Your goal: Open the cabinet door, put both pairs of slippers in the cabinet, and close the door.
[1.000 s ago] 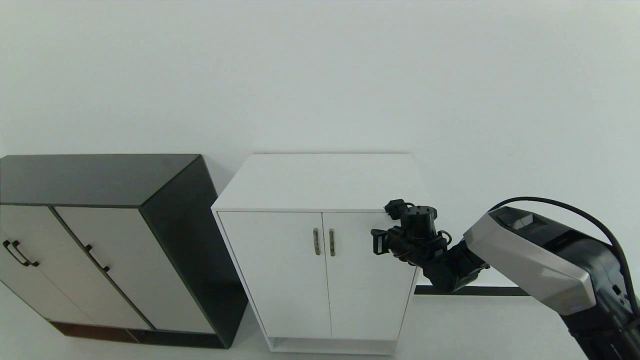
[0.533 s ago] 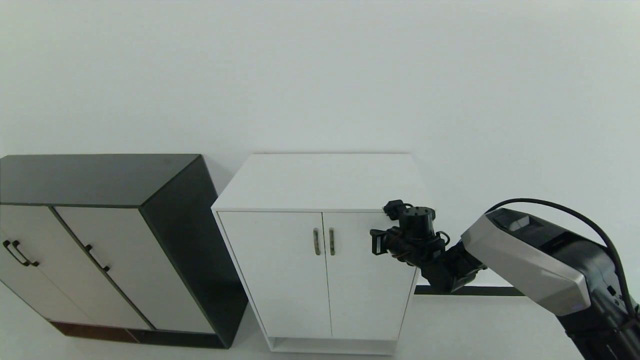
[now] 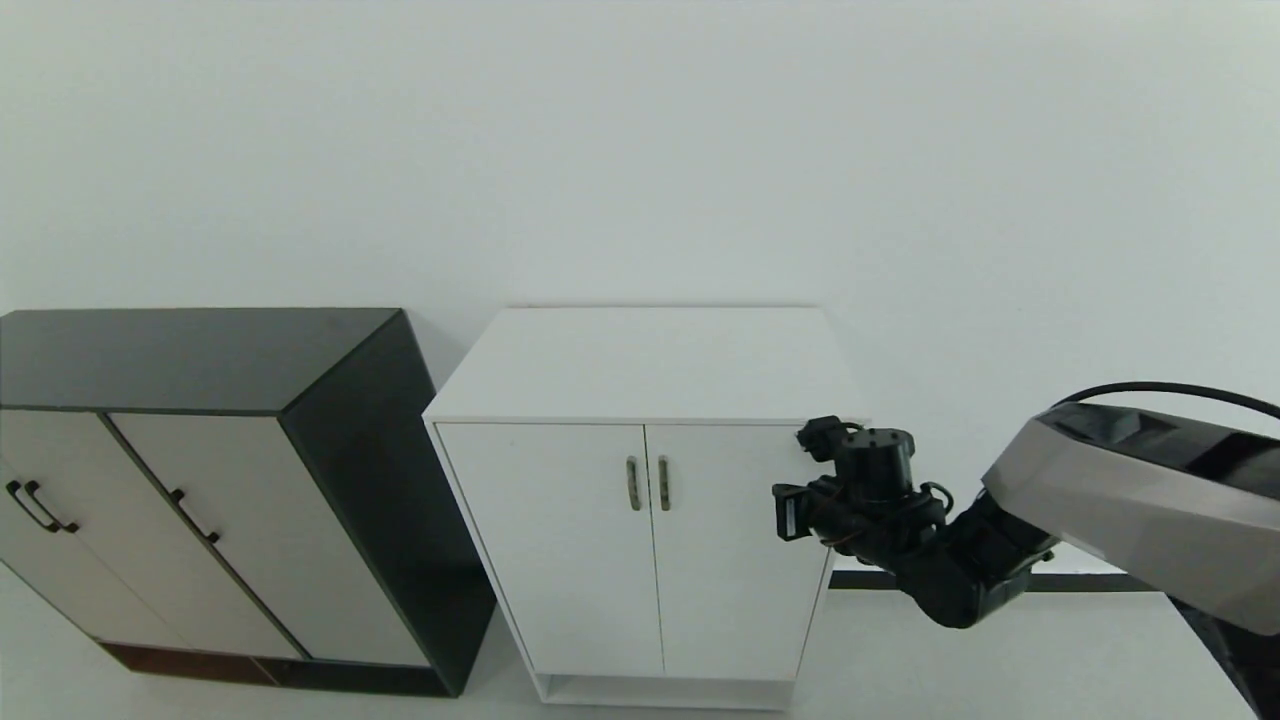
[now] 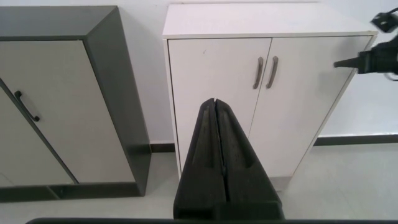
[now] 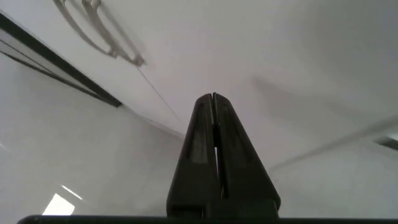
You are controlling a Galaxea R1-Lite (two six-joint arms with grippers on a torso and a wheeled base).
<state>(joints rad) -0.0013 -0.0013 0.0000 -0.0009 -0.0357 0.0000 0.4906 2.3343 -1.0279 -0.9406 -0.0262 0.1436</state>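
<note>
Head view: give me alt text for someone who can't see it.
A white cabinet, shut, with two handles side by side at its middle, stands against a wall. The right gripper, shut, hangs in front of the upper outer corner of the right door. A dark cabinet with pale doors stands to the left.

The head view looks forward and down from above at middle distance, with the white cabinet (image 3: 640,540) at frame centre and the dark cabinet (image 3: 200,450) at the left. The left wrist view faces the same two cabinets nearly level and from lower down, looking over the left gripper (image 4: 214,102). The paired door handles (image 4: 265,72) appear in both views. The right wrist view sits very near the white cabinet's door (image 5: 261,50), tilted, looking past the right gripper (image 5: 214,98) toward those handles.
</note>
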